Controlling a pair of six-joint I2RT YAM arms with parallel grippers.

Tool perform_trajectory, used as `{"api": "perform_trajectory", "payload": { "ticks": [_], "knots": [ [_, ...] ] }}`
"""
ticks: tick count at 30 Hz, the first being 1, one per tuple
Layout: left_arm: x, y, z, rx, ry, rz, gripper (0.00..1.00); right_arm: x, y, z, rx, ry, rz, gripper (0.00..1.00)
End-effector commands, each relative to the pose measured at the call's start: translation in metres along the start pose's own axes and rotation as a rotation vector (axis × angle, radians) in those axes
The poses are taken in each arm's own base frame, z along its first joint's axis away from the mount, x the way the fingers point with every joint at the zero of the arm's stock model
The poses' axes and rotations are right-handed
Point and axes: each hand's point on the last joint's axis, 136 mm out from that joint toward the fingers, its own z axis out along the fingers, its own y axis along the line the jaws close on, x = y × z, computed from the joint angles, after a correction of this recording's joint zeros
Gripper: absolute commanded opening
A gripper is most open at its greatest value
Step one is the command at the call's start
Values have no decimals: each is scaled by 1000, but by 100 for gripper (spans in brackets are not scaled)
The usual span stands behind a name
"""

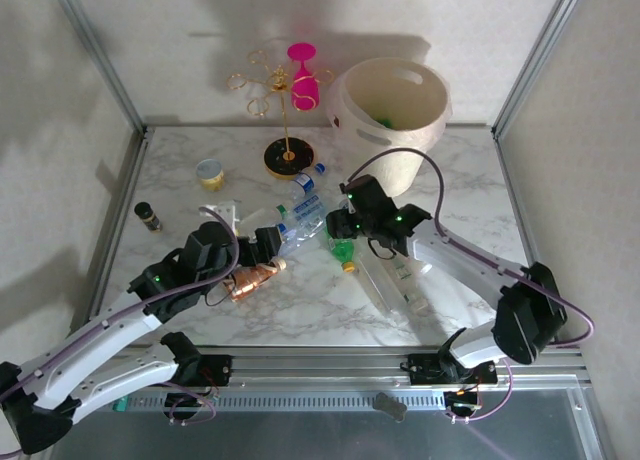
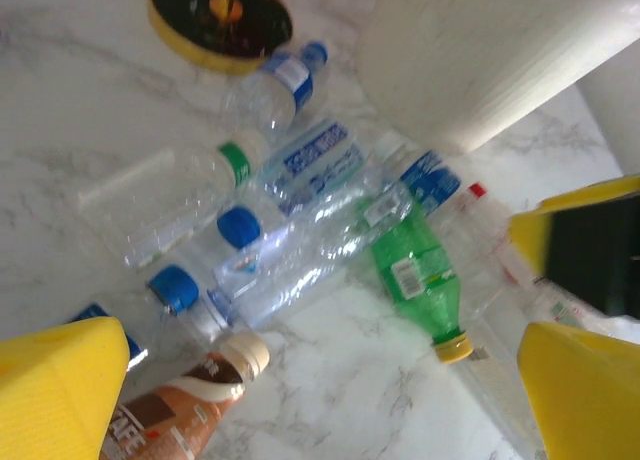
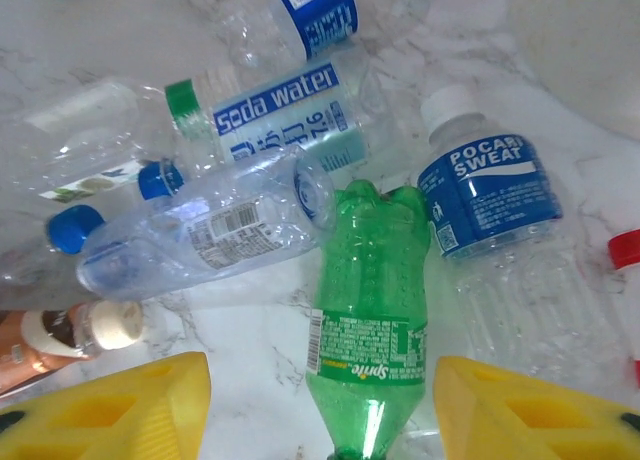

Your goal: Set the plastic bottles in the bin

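- Roughly a dozen plastic bottles (image 1: pixel 300 215) are heaped flat on the marble table (image 1: pixel 300 315), right in the middle between your two arms.
- Your right gripper (image 3: pixel 320 380) hangs over the green bottle (image 3: pixel 370 300). Its yellow fingers (image 3: pixel 130 405) sit either side of the neck end. The jaws are apart and there's a clear gap on one side, so nothing's clamped.
- That green bottle lies on its side with its lobed base up against the soda water bottle (image 3: pixel 280 120). The Pocari Sweat bottle (image 3: pixel 490 200) is just beside it.
- Your left gripper (image 2: pixel 320 360) is spread wide and holding nothing. It hovers above the near-left side of the pile, by the copper-brown bottle (image 2: pixel 190 400) with the cream cap.
- The bin (image 1: pixel 410 145) stands upright at the far right of the table, near the far end of the pile. You can see something green inside it.
- Off to the far side there's a gold rack (image 1: pixel 288 130) with a pink glass (image 1: pixel 303 75) hanging on it. A yellow tub (image 1: pixel 210 172) and a dark vial (image 1: pixel 148 216) sit over on the left.
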Motion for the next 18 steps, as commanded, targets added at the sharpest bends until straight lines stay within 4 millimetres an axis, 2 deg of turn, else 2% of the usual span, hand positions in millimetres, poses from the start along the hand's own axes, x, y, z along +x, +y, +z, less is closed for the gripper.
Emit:
{"api": "perform_trajectory", "payload": {
  "ticks": [1,4,8,18],
  "knots": [
    [-22,3,-14,-16,-88,73,99,8,7,23,-19,34,32,61],
    [-21,9,-13,-31,-106,89,99,23,-1,47,36,112,37,61],
    [-13,10,-8,-27,-88,91,99,37,-3,67,53,177,44,61],
    [-8,8,-2,-22,-69,101,100,46,-22,100,179,223,36,61]
  ]
}}
